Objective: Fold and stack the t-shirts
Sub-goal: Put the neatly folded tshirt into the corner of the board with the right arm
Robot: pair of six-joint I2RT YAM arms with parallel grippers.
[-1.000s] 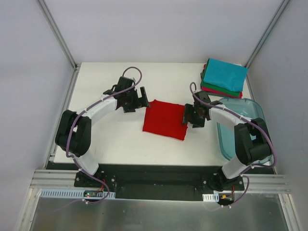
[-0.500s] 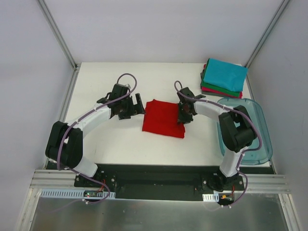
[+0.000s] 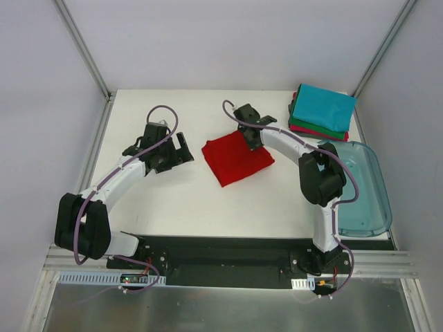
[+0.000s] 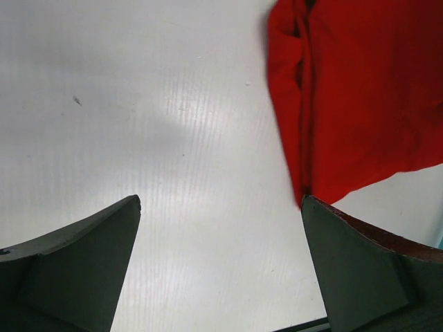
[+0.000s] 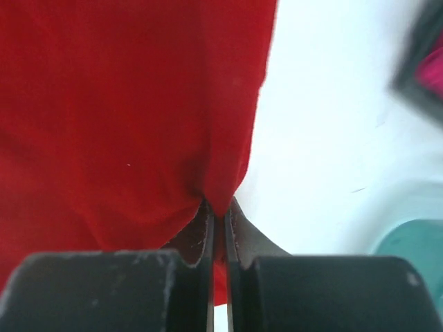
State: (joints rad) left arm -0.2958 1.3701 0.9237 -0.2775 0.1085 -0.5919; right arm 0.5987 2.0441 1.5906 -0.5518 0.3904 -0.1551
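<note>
red t-shirt [image 3: 235,158]: folded, skewed rectangle, flat on table [image 3: 173,200], slightly right of centre. right gripper [image 3: 251,140] at its far edge; wrist view shows fingers [image 5: 242,238] clenched on pinch of red cloth. left gripper [image 3: 184,149] just left of shirt, not touching it, spread wide over bare table, nothing between its tips. stack of folded t-shirts [image 3: 320,111] in far right corner: teal on top, green under it, then crimson-pink, dark grey at bottom. clear bluish tub [image 3: 360,194] at right edge, on near side of stack.

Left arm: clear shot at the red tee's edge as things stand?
Probably yes: the left gripper is open, with only bare table between it and the red t-shirt. The right gripper pinches the shirt's other side.
</note>
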